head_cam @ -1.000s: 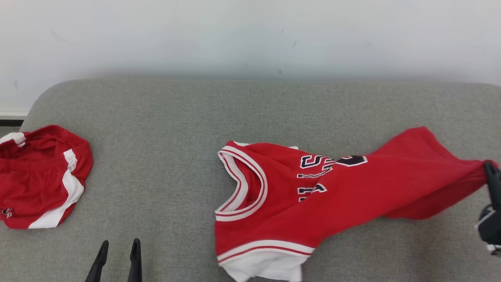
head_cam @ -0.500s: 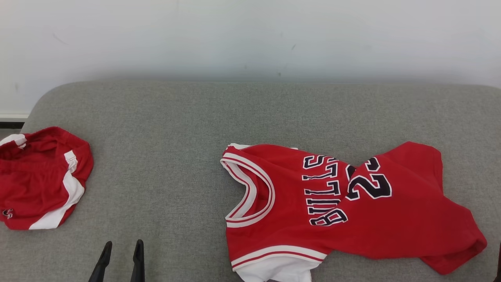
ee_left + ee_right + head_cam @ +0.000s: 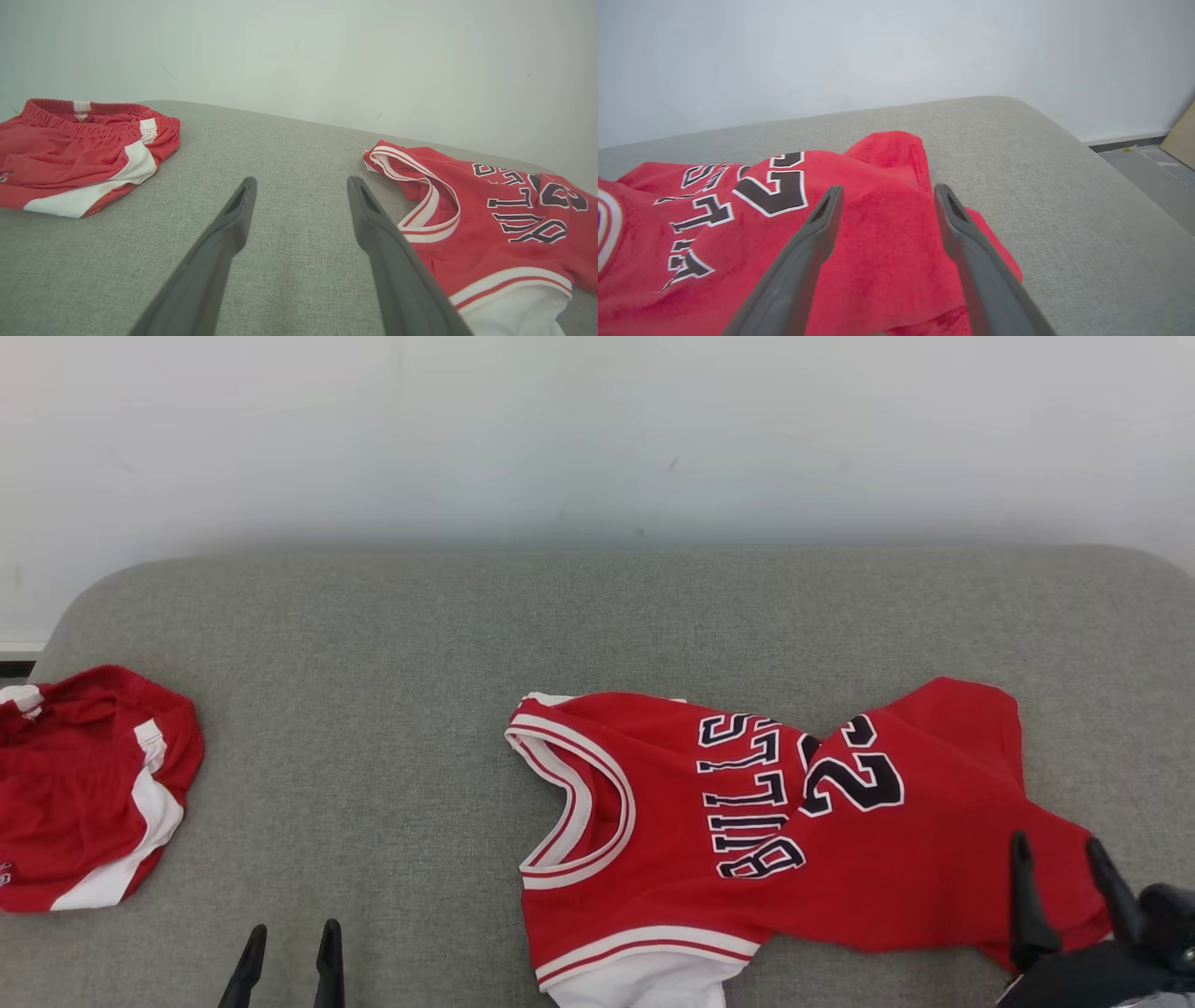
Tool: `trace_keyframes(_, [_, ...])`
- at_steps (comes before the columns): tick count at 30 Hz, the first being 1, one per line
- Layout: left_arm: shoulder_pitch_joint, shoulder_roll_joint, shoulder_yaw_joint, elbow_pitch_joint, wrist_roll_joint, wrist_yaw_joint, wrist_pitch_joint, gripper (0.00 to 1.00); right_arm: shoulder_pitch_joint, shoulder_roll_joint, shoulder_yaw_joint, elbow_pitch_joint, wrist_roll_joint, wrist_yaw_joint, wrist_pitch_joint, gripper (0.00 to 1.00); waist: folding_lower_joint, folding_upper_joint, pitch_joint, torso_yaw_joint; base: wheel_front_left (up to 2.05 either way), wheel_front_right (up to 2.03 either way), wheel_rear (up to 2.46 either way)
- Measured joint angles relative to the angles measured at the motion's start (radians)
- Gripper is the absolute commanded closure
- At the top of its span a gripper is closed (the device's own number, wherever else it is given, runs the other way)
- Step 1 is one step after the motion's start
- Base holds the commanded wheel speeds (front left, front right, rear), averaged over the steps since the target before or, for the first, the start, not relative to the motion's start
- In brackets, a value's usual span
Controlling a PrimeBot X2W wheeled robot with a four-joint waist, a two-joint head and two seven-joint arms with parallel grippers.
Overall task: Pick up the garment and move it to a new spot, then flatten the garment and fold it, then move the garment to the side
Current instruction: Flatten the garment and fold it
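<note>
Pale blank wall (image 3: 597, 429) backs the broad grey woven-fabric cushioned surface (image 3: 373, 644), whose rounded right end drops to a grey floor (image 3: 1148, 168) in the right wrist view. On its right half, toward the near side, lies the red sleeveless basketball jersey with white trim and dark lettering (image 3: 672, 840), neck hole to the left, hem end to the right and twisted so the number panel folds over the lettering. At the left edge, well apart from it, sits a bunched pair of red shorts with white side stripes (image 3: 75, 793). The right gripper (image 3: 1055, 847) hovers over the jersey's near-right hem corner, fingers spread with nothing between them; the left gripper (image 3: 293, 933) hangs at the near left, likewise spread and empty. Flattening looks like the step in hand: pin a shoulder strap with the left and draw the hem rightward, low and slow, to undo the twist. Bare cloth lies far and left; rightward room is short before the drop
</note>
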Motion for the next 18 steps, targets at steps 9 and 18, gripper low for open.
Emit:
trace_keyframes(9, [0.01,-0.012,-0.005,0.021,-0.002,0.0,0.0,0.0,0.098,-0.069,0.204,-0.055,0.01,0.0,-0.113,0.0,-0.0001,0.0,-0.036,-0.012,0.0,0.0,0.0])
trace_keyframes(18, [0.023,-0.021,0.006,0.027,-0.004,0.0,0.0,0.0,0.126,-0.123,0.27,-0.072,0.045,0.0,-0.124,0.0,-0.0001,0.0,-0.052,-0.03,0.0,0.0,0.0])
